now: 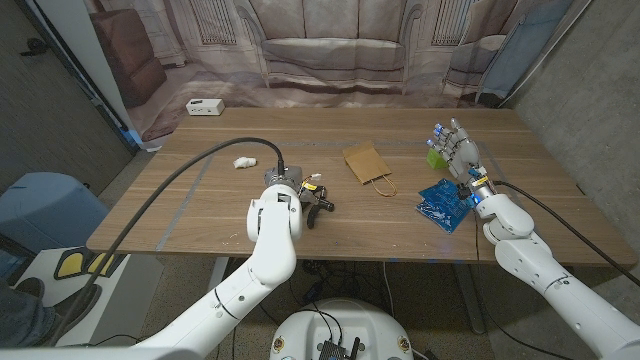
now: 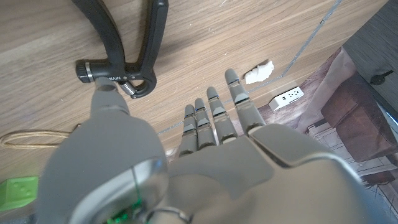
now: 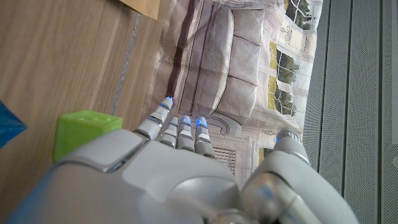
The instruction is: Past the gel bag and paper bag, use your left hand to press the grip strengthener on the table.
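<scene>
On the table (image 1: 200,215), the grip strengthener (image 1: 318,203) sits near the front edge, just left of centre, with the left hand (image 1: 285,184) right beside it on its left. Behind it, toward the middle, lies the paper bag (image 1: 364,162). The gel bag (image 1: 444,203) lies toward the right edge, the right hand (image 1: 458,150) just behind it. A crumpled scrap (image 1: 243,161) lies left of the paper bag, and a power strip (image 1: 205,106) sits at the far left corner.

grip strengthener (image 1: 318,201) half behind left arm (handles cut off at wrist view's edge)
</scene>
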